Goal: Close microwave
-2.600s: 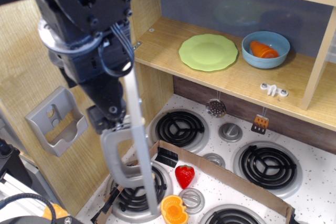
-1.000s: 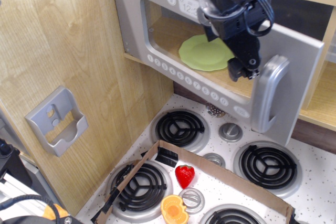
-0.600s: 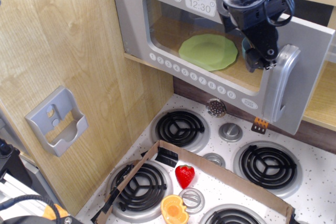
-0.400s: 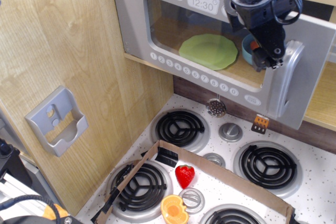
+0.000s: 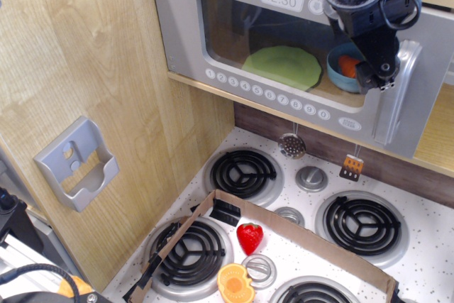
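Toy kitchen, stove (image 5: 298, 246) below: microwave (image 5: 284, 69) on shelf over stove's back edge, door nearly flush; gripper (image 5: 376, 76), finger state indiscernible, presses beside handle (image 5: 399, 97); judgement: push squarely near the handle edge until the door seats.

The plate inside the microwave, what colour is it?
Light green plate, seen through the door window in the observation image.

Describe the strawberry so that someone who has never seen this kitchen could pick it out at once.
Start at the white speckled stovetop below the microwave and find the brown cardboard strip crossing it. The strawberry lies just in front of that strip, between the burners. It is small, bright red with a green top, unlike the orange piece below it and the grey knob beside it.
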`<state>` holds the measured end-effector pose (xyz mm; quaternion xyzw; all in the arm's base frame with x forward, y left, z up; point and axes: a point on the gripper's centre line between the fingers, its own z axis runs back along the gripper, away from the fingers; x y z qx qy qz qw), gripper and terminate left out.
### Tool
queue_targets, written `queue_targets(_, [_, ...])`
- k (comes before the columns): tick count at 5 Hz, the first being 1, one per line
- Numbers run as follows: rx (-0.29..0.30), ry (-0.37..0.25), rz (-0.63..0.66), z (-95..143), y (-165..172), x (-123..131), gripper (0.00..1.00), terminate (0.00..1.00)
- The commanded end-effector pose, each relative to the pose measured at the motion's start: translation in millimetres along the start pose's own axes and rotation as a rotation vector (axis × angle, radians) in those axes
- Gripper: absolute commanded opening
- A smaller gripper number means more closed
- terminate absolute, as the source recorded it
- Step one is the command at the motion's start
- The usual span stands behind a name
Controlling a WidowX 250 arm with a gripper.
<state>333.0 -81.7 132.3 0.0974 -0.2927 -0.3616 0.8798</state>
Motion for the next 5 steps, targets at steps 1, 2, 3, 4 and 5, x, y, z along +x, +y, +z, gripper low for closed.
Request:
queue_targets(1, [0.022,-0.049,-0.023,12,9,24,1.0,0.0])
queue_targets(2, [0.023,-0.031,-0.004,14,5,21,1.0,0.0])
queue_targets(3, [0.048,0.043,0.071,20,-9,12,1.0,0.0])
queue_targets(4, [0.035,0.121,0.127,29,-20,1,1.0,0.0])
queue_targets(5, [0.028,0.169,0.156,32,-24,-2,1.0,1.0])
